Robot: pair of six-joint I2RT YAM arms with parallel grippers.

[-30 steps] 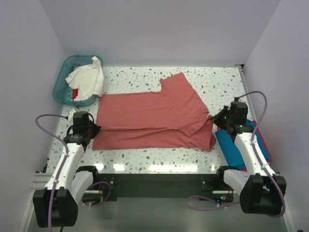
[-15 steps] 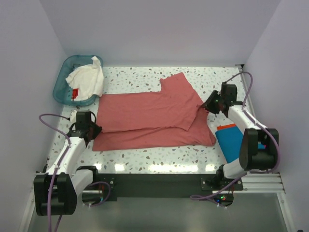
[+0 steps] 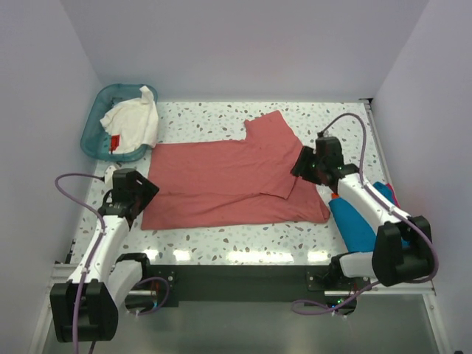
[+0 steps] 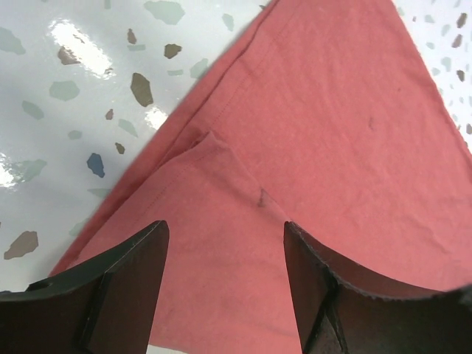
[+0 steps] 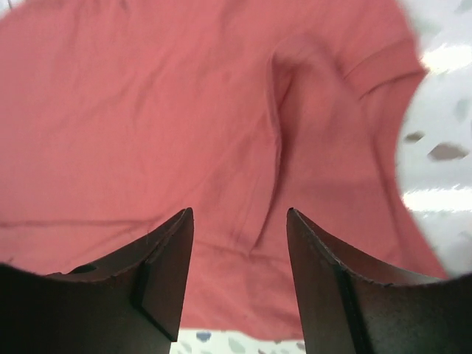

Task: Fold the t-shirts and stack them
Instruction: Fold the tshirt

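A salmon-red t-shirt (image 3: 228,177) lies spread across the middle of the table, its near half folded over itself. My left gripper (image 3: 144,189) hovers open over the shirt's near left corner (image 4: 332,133), nothing held between its fingers (image 4: 125,287). My right gripper (image 3: 299,164) stands open just above the shirt's right side, over wrinkled cloth (image 5: 147,110). A white t-shirt (image 3: 135,122) with a small red tag lies bunched in the basket. At the right edge lies a folded teal-blue t-shirt (image 3: 355,223), with an orange-red one (image 3: 389,195) showing beside it.
The teal plastic basket (image 3: 97,118) sits at the back left corner. White walls close in the table on three sides. Speckled tabletop (image 3: 221,236) shows along the front edge and behind the shirt. Cables loop off both arms.
Both grippers have gone from shut to open, letting go of the salmon-red shirt. My right arm swung from the right edge inward and back, laying the shirt's right end over. The left hardly moved.
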